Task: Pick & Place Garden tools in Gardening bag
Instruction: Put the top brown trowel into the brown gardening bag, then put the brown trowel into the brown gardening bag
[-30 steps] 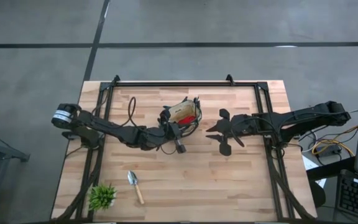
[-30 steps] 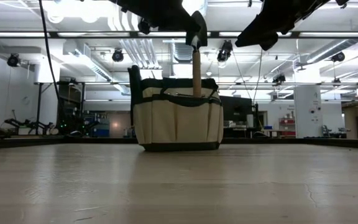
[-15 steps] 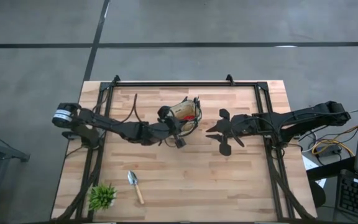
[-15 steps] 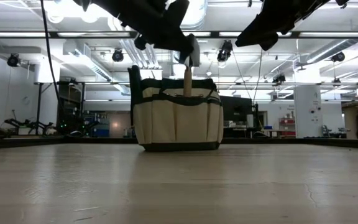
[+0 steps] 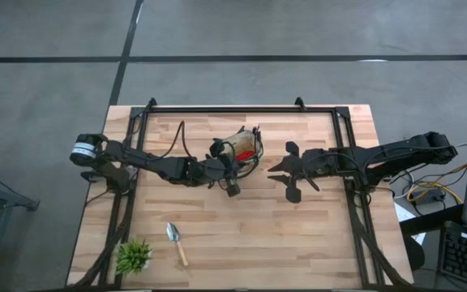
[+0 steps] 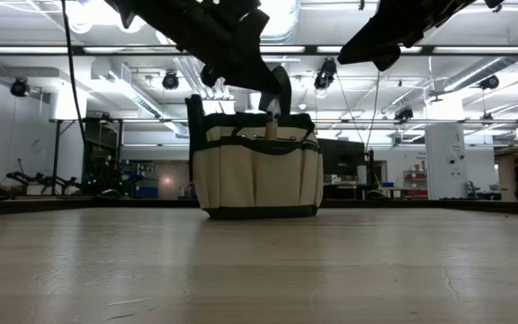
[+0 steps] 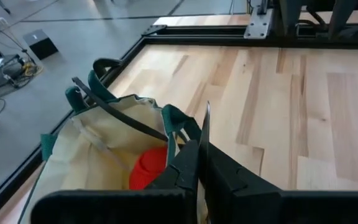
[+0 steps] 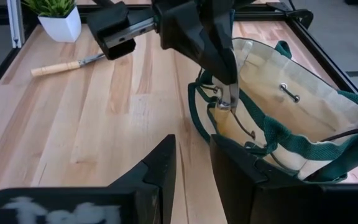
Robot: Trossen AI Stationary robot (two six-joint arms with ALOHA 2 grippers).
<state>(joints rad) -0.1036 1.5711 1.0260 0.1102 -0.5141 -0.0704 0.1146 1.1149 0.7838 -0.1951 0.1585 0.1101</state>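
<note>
The tan gardening bag [image 5: 242, 148] with green trim stands on the table's far middle; it also shows in the low view [image 6: 257, 175]. A red item [image 7: 148, 171] lies inside it. My left gripper [image 6: 275, 97] is right above the bag's opening, shut on a trowel whose wooden handle [image 6: 271, 129] reaches down into the bag. My right gripper [image 5: 280, 172] hovers open and empty to the bag's right. A second trowel [image 5: 176, 242] lies flat on the table near the front left. My left gripper pinches the trowel's silver blade [image 7: 206, 127] between its two fingers, the blade showing edge-on. The fingers [image 8: 224, 74] come in slantwise from the left. The trowel hangs upright below them, handle down, with the handle's top just above the bag's rim.
A spiky green plant in a white pot [image 5: 134, 256] stands at the near left corner. The black frame rails [image 5: 242, 108] run along the table's far, left and right sides. Bare wood lies in front of the bag.
My left gripper has gone down over the bag with the trowel. The wooden handle, which stood tall above the rim, has sunk into the bag until only its top shows. The bag has stayed in place.
</note>
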